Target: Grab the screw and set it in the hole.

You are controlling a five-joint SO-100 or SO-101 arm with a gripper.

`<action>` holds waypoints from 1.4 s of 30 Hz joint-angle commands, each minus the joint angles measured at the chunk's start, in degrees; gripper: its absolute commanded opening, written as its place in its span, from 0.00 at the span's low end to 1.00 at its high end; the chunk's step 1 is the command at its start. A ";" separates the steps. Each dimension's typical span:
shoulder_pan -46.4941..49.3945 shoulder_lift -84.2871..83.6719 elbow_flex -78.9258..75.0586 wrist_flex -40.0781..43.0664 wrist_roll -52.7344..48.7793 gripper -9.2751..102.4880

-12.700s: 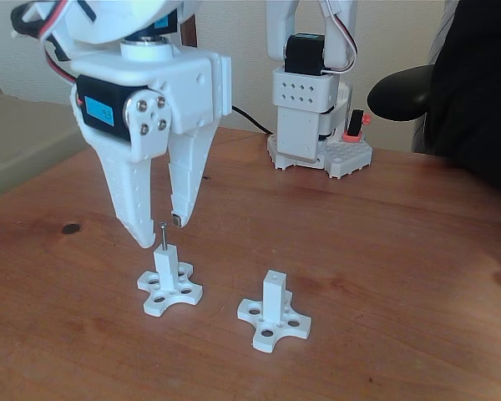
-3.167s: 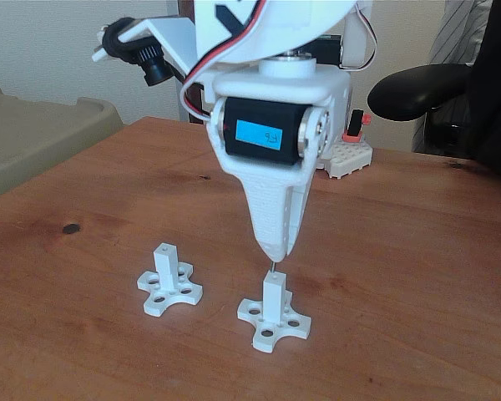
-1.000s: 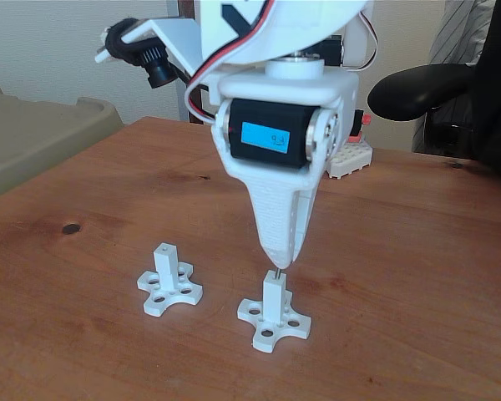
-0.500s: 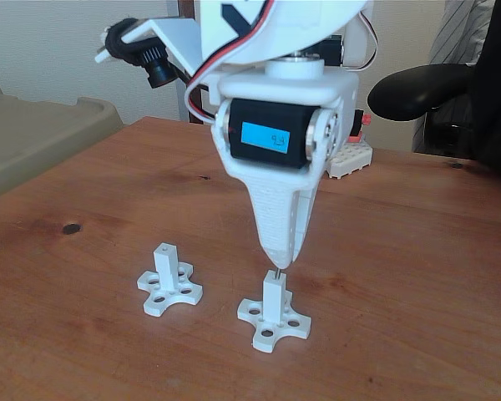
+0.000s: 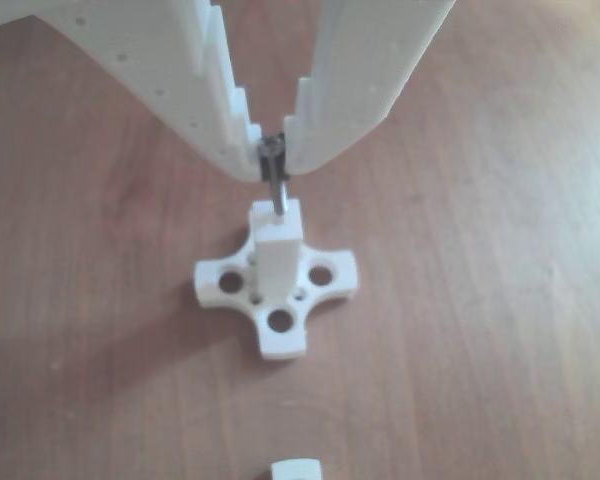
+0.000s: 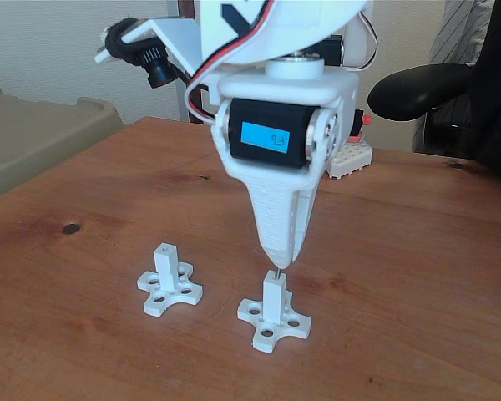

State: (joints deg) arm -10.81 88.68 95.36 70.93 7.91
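Note:
My gripper [image 5: 271, 150] [image 6: 280, 257] hangs straight above a white cross-based post [image 5: 277, 270] [image 6: 273, 306], shut on the head of the thin dark screw [image 5: 274, 190] [image 6: 276, 271]. The screw stands upright, its lower end at the hole in the post's square top face [image 5: 277, 213]; the hole itself is hidden by the shank. In the fixed view a second white post [image 6: 168, 274] stands to the left, with a small hole showing in its top.
The table [image 6: 417, 276] is brown wood. A white edge of another part [image 5: 296, 469] shows at the bottom of the other view. At the back of the fixed view stand the arm's white base [image 6: 348, 154], a black chair arm [image 6: 413, 88] and a beige tray [image 6: 33, 138].
The screw, first standing in the left post, was carried to the right post. Over the last second the gripper and screw have not visibly moved.

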 commanded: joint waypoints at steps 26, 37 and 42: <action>-0.09 1.67 -4.57 0.35 -0.26 0.04; -0.53 1.41 -4.48 0.44 -0.09 0.04; -0.44 1.23 -4.48 0.44 -0.18 0.04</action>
State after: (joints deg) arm -10.90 88.68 95.36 70.93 7.91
